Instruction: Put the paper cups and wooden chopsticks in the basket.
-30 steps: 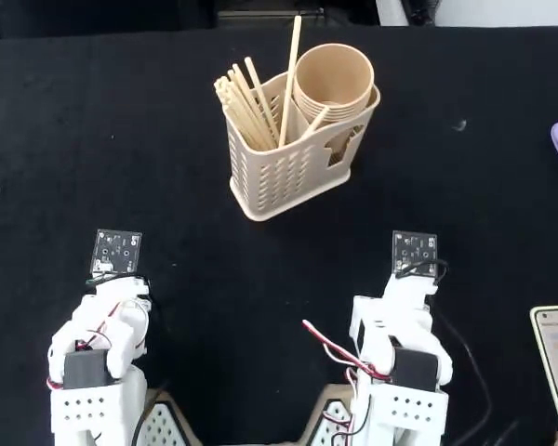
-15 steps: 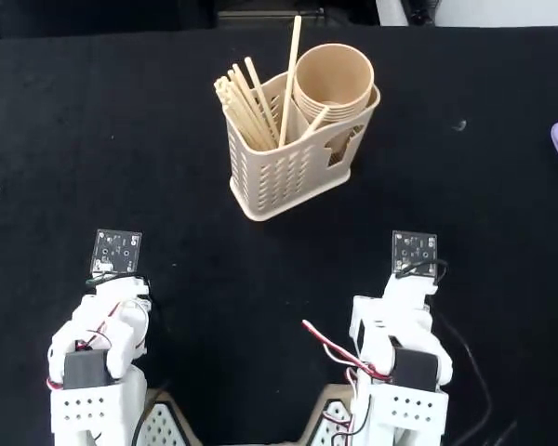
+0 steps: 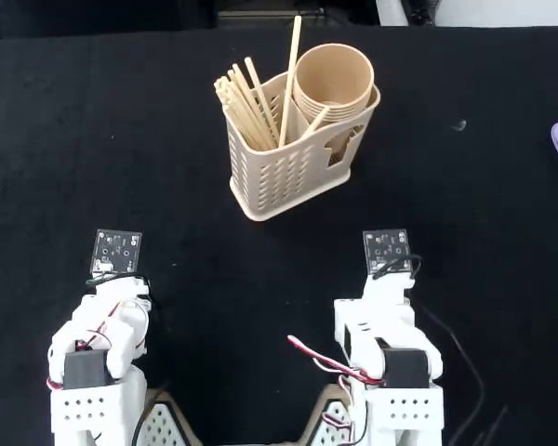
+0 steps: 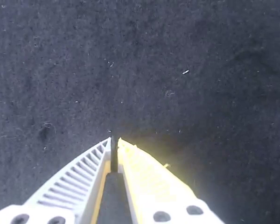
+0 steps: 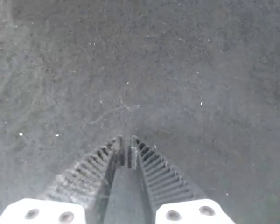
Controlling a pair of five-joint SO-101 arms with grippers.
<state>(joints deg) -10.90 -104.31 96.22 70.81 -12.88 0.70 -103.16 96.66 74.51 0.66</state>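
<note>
high view: the right arm has swung a little toward the middle of the table since half a second ago, while the left arm sits folded where it was. the basket stands upright, well beyond both arms and unmoved. the stacked paper cups are in one compartment and most of the chopsticks stand in the other. every cup and chopstick i can see is inside it, so i judge the job finished and the arm's shift only a settling at rest.

left wrist view: the left gripper hangs over the black table, jaws pressed together on nothing.

right wrist view: the right gripper is likewise over the table, jaws closed to a thin slit, holding nothing.
</note>
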